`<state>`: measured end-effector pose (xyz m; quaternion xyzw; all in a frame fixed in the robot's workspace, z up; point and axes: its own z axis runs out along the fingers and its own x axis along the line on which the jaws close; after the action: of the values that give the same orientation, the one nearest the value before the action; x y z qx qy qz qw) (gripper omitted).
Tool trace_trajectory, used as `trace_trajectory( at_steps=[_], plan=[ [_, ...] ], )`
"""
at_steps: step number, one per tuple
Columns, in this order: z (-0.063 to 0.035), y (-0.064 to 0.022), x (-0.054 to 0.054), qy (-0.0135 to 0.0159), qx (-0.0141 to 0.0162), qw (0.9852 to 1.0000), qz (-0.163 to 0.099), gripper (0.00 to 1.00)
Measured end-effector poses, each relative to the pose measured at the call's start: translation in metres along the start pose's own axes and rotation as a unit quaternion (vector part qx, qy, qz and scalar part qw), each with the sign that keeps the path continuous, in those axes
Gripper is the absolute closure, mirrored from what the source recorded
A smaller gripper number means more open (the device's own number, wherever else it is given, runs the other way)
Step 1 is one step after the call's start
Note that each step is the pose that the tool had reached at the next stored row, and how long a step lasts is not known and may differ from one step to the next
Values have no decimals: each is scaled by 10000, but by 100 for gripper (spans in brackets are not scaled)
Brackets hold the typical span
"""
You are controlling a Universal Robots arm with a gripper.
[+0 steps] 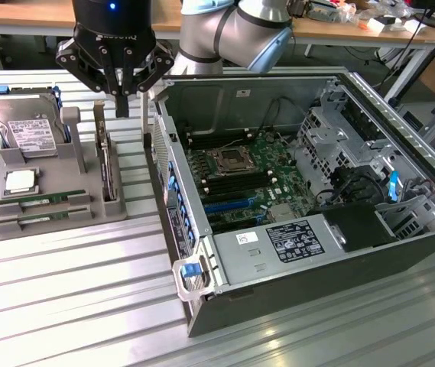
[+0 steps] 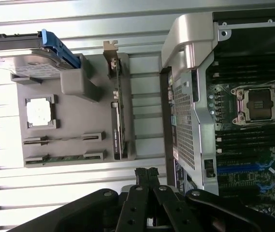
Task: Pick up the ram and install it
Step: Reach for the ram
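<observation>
The gripper is held with its fingers pressed together and nothing pinched between them, above the table beside an upright expansion card that is stood in the grey holder tray. The ram is stood on its long edge in a tray slot, with a second like stick just beside it. A processor chip and a hard drive are kept beyond them. An open computer case is set at the exterior view's right.
</observation>
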<state>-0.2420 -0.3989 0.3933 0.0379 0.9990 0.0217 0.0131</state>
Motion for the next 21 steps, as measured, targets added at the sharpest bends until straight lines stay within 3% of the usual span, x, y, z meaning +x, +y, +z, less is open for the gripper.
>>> trace_trajectory(
  at_steps=[21],
  plan=[
    [-6,-16,207,0,0,10000,0,89]
  ],
)
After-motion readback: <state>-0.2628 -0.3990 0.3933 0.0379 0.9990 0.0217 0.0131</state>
